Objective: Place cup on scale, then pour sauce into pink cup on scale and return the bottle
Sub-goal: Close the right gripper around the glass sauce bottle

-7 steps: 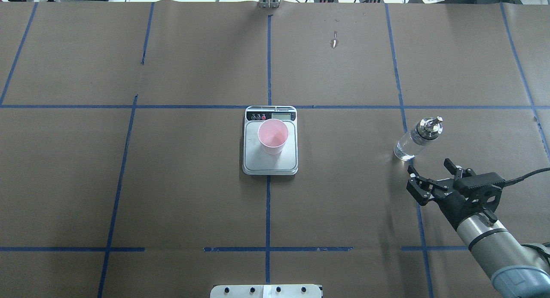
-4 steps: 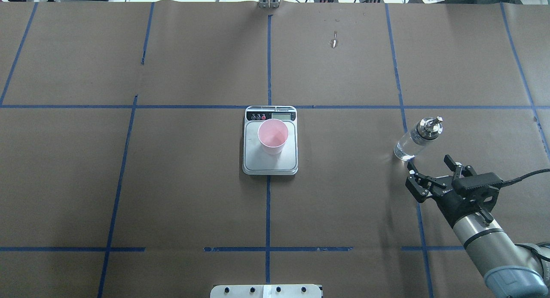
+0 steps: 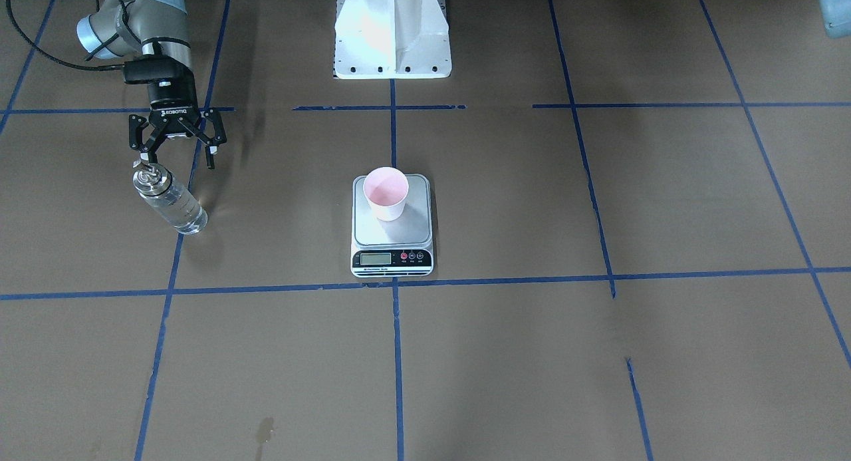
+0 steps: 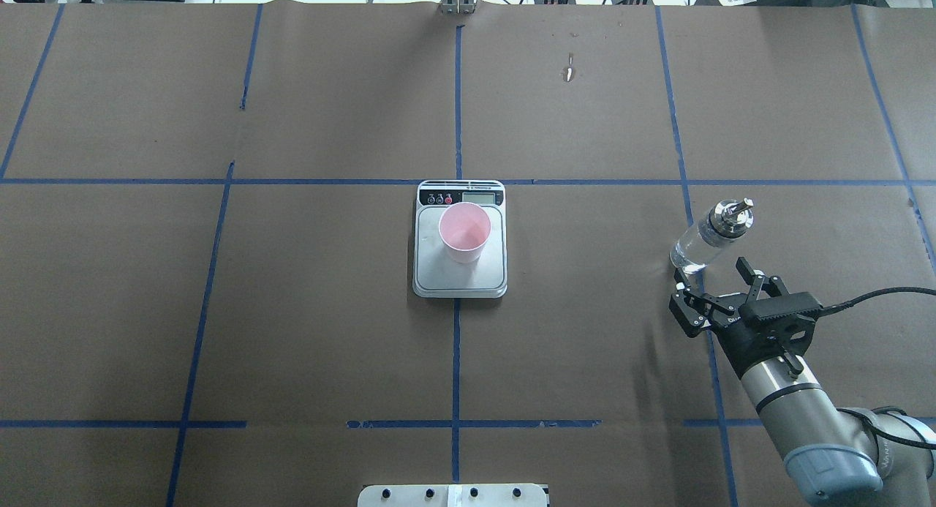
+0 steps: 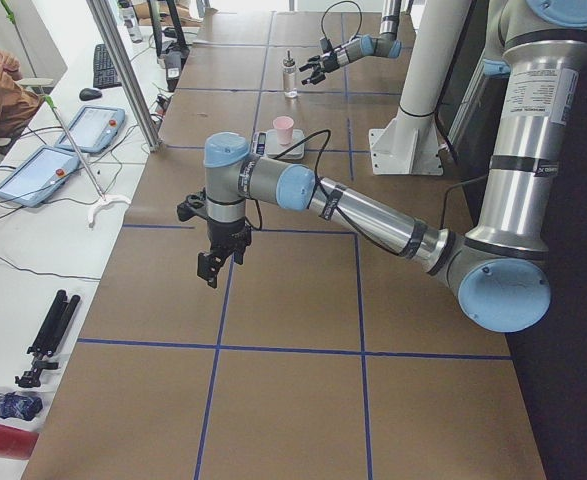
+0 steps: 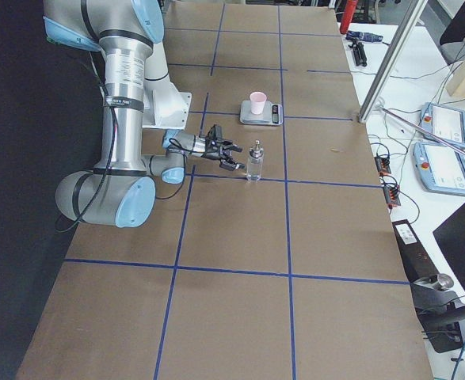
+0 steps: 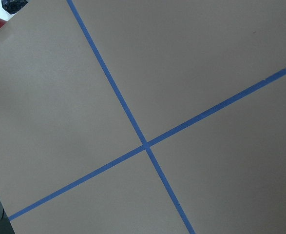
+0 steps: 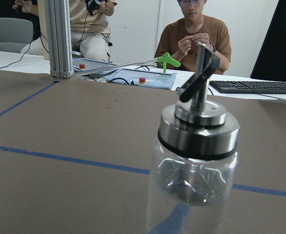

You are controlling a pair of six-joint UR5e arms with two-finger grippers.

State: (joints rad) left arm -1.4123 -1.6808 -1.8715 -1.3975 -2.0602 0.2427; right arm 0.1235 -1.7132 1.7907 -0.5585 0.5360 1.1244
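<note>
One pink cup (image 4: 463,233), upright on the platform of one scale (image 4: 439,274), near the middle. One bottle (image 4: 703,238), upright on the table (image 4: 292,309) well off to the scale's right, with clear sauce (image 3: 181,213) inside. Two arms. Right gripper (image 4: 711,274) low and near level, just short of the bottle on the robot's side, fingers spread wide, grasping nothing. Left gripper (image 5: 213,265) far to the scale's left, pointing straight down over blue tape lines (image 7: 145,144); fingers spread wide. White robot pedestal (image 3: 392,28) on the scale's robot side. Two seated people (image 8: 196,39) and a keyboard (image 8: 259,87) past the table's far edge.
</note>
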